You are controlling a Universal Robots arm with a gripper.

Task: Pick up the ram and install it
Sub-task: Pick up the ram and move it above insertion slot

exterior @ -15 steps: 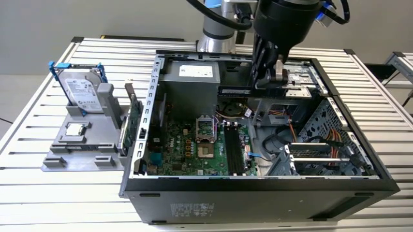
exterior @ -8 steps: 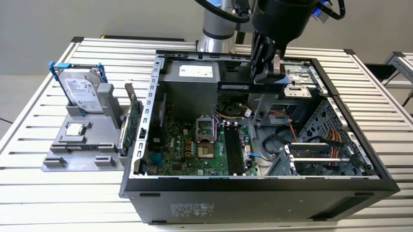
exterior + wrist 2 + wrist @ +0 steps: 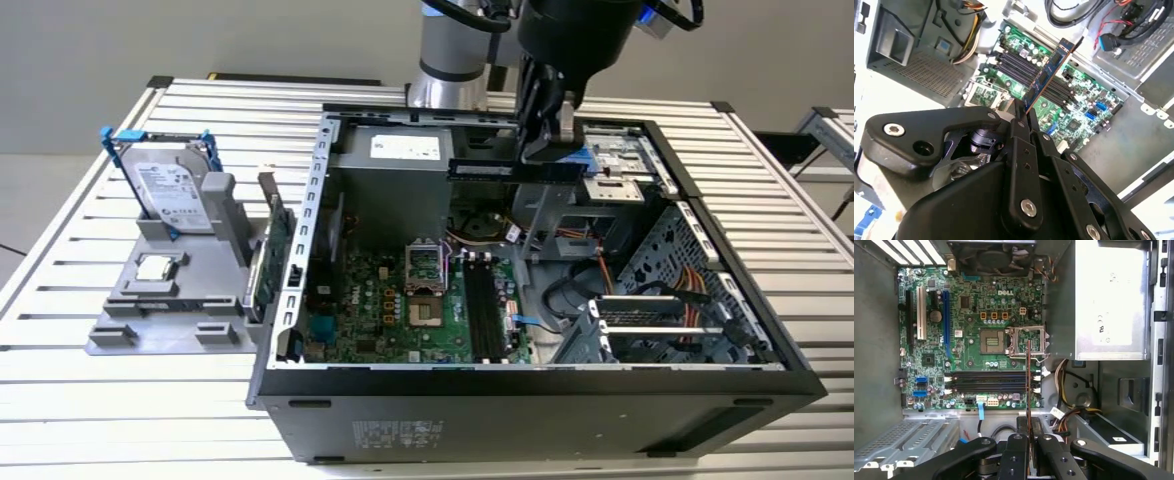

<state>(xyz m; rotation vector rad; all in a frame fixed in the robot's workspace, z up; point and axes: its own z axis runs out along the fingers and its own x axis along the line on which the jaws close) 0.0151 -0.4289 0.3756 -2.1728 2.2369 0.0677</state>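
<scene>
The ram is a long, thin dark stick held level above the open computer case, near its back. My gripper is shut on it. In the second wrist view the ram sticks out from the gripper over the green motherboard. In the first wrist view I see the ram edge-on, crossing above the black memory slots from the gripper. The slots lie on the motherboard well below the stick.
A hard drive stands in a grey fixture on the slatted table at the exterior view's left, with a green card beside the case wall. Inside the case are the power supply, CPU socket and loose cables.
</scene>
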